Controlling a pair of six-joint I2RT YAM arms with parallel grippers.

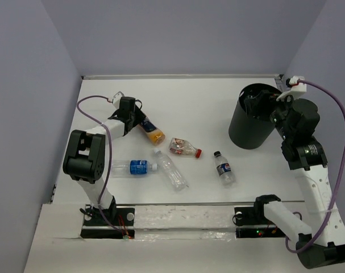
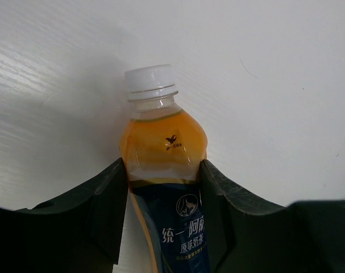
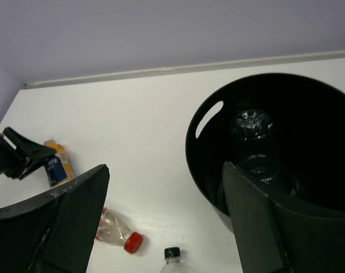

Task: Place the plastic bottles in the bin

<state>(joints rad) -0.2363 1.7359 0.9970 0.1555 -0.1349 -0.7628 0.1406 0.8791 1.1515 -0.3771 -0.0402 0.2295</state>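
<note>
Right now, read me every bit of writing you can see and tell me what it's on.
"统一阿萨", partly hidden: label of the orange-liquid bottle.
"原味奶茶": same label, next line.
Print on the blue-label bottle, red-white-label bottle and dark-label bottle: too small to read.

White matte surface [image 1: 212, 111], enclosed by plain lavender walls [image 1: 178, 34] at nine, twelve and three o'clock, with a glossy strip [image 1: 183, 215] at six o'clock.
</note>
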